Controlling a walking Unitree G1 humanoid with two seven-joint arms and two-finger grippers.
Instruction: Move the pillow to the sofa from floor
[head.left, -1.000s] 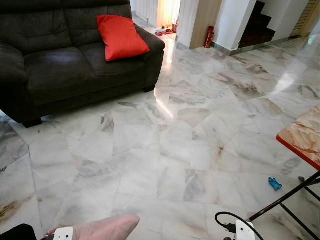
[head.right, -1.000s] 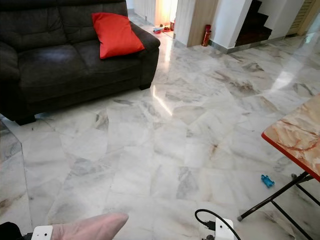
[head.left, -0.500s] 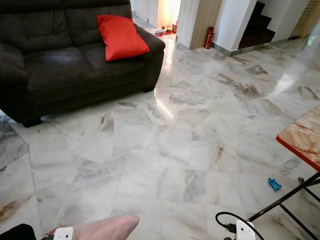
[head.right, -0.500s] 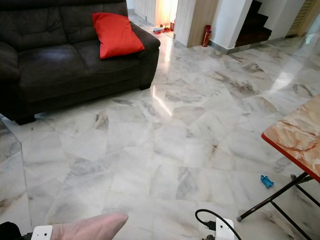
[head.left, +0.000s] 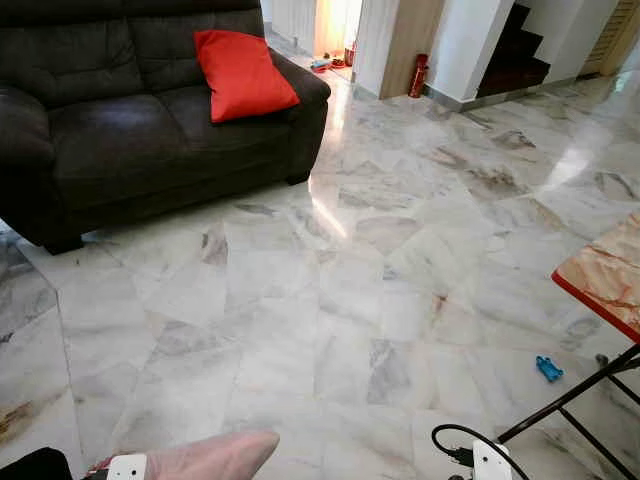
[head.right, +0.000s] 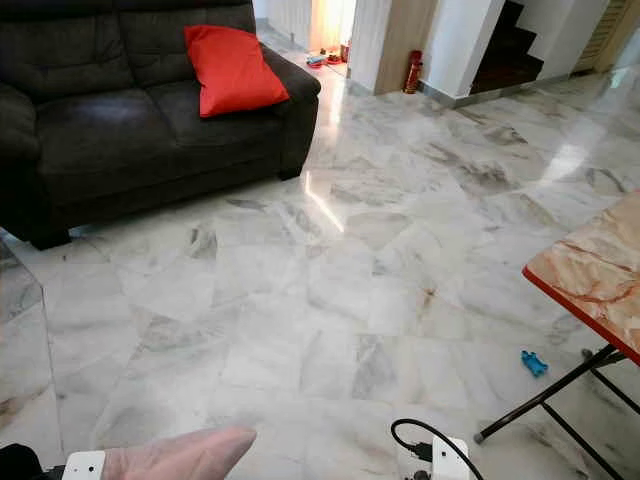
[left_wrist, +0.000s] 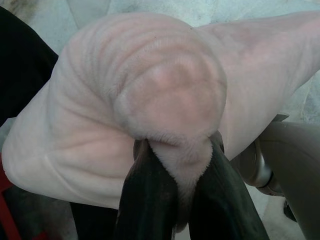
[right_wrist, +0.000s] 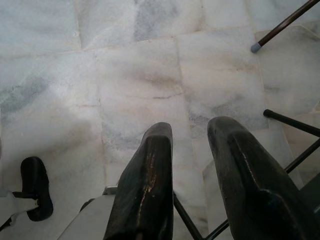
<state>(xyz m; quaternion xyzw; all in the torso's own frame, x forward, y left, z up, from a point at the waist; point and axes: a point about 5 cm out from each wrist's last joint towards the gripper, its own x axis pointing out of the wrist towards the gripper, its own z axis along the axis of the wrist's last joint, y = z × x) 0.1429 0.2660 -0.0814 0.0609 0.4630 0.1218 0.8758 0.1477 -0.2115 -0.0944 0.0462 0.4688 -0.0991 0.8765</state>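
The left gripper is holding the pink pillow: its two black fingers are closing on a soft fold of the fabric, and the pillow is bulging above them, already off the floor and hanging low at the robot's left side, where one pale corner of it is showing at the bottom of the head view. The sofa is standing well apart from it, ahead and to the robot's left, across a wide stretch of marble, with a red cushion leaning at the right end of its seat. So the pillow is lying on the same side as the sofa, and the left arm is the nearer one for the placing; the free part of the seat is to the left of the red cushion. The right gripper is hanging idle over the floor beside the thin legs of a table, its fingers standing apart with nothing between them. I am judging that the coming move is to walk forward and leftward until the seat is under the left arm.
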